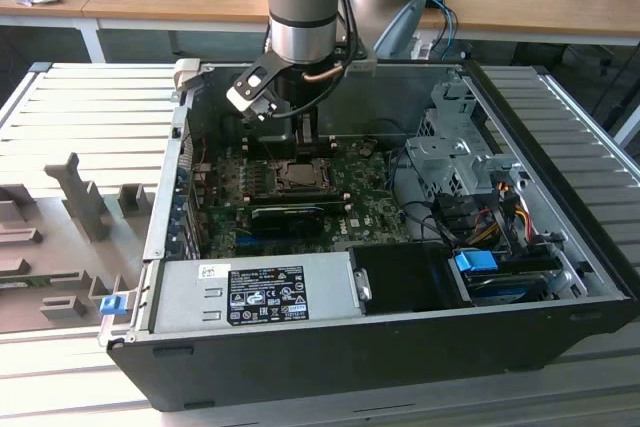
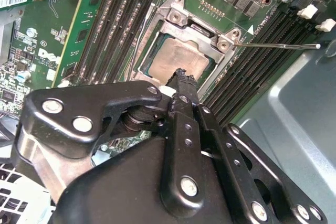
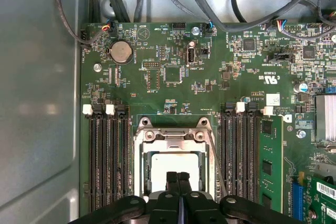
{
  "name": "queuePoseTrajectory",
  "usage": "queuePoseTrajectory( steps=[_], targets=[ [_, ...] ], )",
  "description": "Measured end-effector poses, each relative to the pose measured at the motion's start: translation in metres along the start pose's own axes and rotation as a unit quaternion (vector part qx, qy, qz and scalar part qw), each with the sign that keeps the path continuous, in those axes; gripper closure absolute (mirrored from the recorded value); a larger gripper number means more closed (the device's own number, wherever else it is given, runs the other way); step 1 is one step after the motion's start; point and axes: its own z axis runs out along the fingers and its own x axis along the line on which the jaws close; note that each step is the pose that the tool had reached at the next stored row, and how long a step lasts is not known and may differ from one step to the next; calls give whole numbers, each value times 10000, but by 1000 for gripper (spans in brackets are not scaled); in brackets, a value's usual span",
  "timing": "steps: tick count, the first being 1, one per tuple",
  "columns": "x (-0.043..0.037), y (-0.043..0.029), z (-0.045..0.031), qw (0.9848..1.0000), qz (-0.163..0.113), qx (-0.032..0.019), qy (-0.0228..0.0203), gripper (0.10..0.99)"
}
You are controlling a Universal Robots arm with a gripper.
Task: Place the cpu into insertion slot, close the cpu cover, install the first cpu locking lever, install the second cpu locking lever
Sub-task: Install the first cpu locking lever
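The cpu (image 3: 176, 162) lies flat in the insertion slot (image 3: 137, 156) on the green motherboard (image 3: 157, 77), its pale face showing through the window of the cpu cover (image 3: 173, 141), which looks folded down over it. The claw (image 3: 178, 178) is pressed together with nothing between its fingers, and in both wrist views its narrow tip hangs over the edge of the chip and the cover frame, very close or touching (I cannot tell which). So the work in hand looks like seating the cover and the levers, not carrying the chip. One thin locking lever (image 2: 278, 45) stands out free from the socket corner, pointing across the memory slots (image 2: 252, 66), so it does not look latched. To do this step well, the closed tip should bear on the metal frame and not on the chip's face. The push should go straight down, so the cover settles evenly all round. The wire lever is springy and will likely slip off a blunt tip unless it is caught squarely near its bend.
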Motion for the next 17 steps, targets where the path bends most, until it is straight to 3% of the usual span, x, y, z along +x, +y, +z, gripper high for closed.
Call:
queuePoseTrajectory(
  steps=[7, 10, 17],
  targets=[
    [2, 6, -119, 10000, 0, -1, 1, 980],
    [3, 11, -235, 10000, 0, -1, 1, 980],
    [5, 16, -344, 10000, 0, -1, 1, 980]
  ],
)
